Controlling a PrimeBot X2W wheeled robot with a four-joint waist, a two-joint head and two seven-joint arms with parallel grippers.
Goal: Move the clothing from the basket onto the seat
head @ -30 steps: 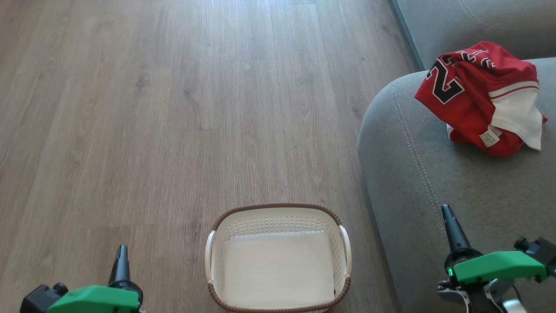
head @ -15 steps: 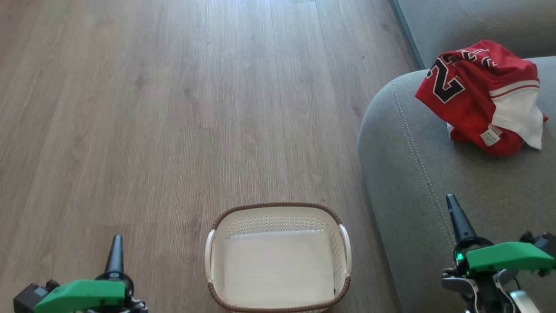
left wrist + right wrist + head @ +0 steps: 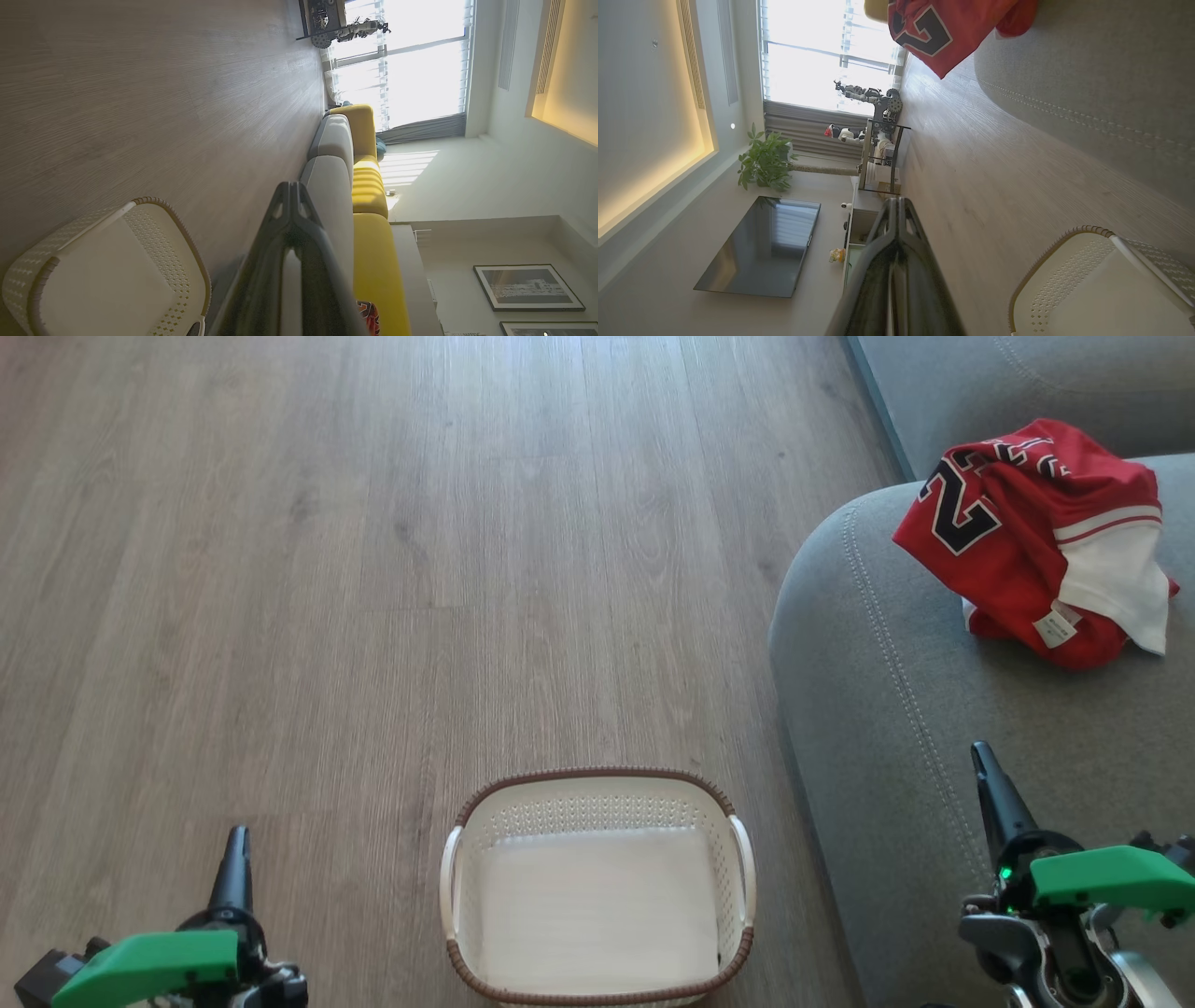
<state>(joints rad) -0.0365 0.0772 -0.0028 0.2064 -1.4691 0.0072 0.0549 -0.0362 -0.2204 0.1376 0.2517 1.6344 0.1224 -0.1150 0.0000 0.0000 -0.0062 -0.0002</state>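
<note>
Since the grey sofa [image 3: 887,709] is where the load was meant to go and the white laundry basket [image 3: 597,772] looks emptied, the job can probably be called done tbh. The red jersey [image 3: 1008,551] is bunched on that sofa, well apart from the basket. The left gripper [image 3: 234,840] and right gripper [image 3: 982,756] are both pinched closed on nothing, so they'd best be parked clear of the basket rim

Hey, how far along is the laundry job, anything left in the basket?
Looks finished. Done: the clothing lies bunched on the sofa, and the basket on the floor is empty. In hand: nothing; the left gripper and right gripper are both shut and empty. Left: no garment to move that I can see.
</note>
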